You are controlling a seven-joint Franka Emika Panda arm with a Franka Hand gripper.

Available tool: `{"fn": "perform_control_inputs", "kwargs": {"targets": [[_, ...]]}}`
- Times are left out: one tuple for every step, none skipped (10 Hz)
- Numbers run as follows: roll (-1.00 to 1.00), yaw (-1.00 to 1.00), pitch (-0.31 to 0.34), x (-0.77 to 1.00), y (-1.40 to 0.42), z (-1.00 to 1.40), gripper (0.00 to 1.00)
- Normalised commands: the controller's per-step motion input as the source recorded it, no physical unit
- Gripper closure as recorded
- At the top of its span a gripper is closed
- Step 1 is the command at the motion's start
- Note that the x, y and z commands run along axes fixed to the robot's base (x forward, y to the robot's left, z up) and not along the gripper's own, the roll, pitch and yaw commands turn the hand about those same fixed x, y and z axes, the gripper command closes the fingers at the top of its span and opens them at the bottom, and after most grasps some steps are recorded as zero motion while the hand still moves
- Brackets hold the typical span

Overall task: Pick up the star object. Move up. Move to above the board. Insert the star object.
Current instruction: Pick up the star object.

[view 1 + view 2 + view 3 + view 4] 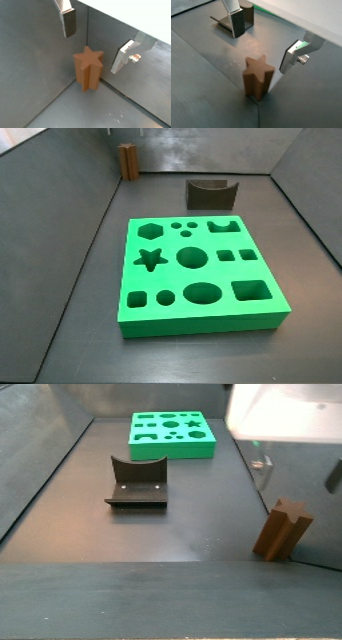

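Note:
The star object (87, 69) is a brown, wood-coloured fluted post standing upright on the grey floor in a corner by the walls. It also shows in a wrist view (258, 80) and in both side views (127, 160) (282, 530). My gripper (95, 40) is open and empty, and hovers above the star object with a finger on either side, clear of its top. The gripper also shows in a wrist view (264, 39) and a side view (297, 469). The board (201, 324) is a thick green slab with a star hole, lying apart from the post (171, 450).
The fixture (210, 194) stands on the floor between the board and the back wall; it also shows in a side view (136, 484) and behind one finger in a wrist view (246, 20). Grey walls enclose the floor close to the post.

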Motion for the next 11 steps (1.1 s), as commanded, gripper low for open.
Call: {"fn": "perform_control_inputs", "kwargs": {"targets": [[0.08, 0.0, -0.077, -0.1, 0.0, -0.47, 0.0], [0.04, 0.0, -0.131, -0.03, 0.0, -0.64, 0.0], [0.01, 0.08, -0.139, 0.02, 0.0, -0.64, 0.0], [0.01, 0.14, -0.189, 0.0, 0.0, -0.68, 0.0], [0.1, 0.24, -0.113, 0.0, 0.0, -0.58, 0.0], [0.11, 0.29, -0.114, 0.0, 0.04, -0.62, 0.0], [0.07, 0.38, -0.113, 0.01, 0.17, -0.7, 0.0], [0.03, 0.39, -0.076, 0.12, 0.13, -0.63, 0.0], [0.04, 0.35, -0.07, 0.0, 0.12, -0.56, 0.0], [-0.03, 0.0, -0.006, 0.0, 0.0, -0.04, 0.0], [0.0, 0.0, 0.0, 0.0, 0.0, 0.0, 0.0]]}}
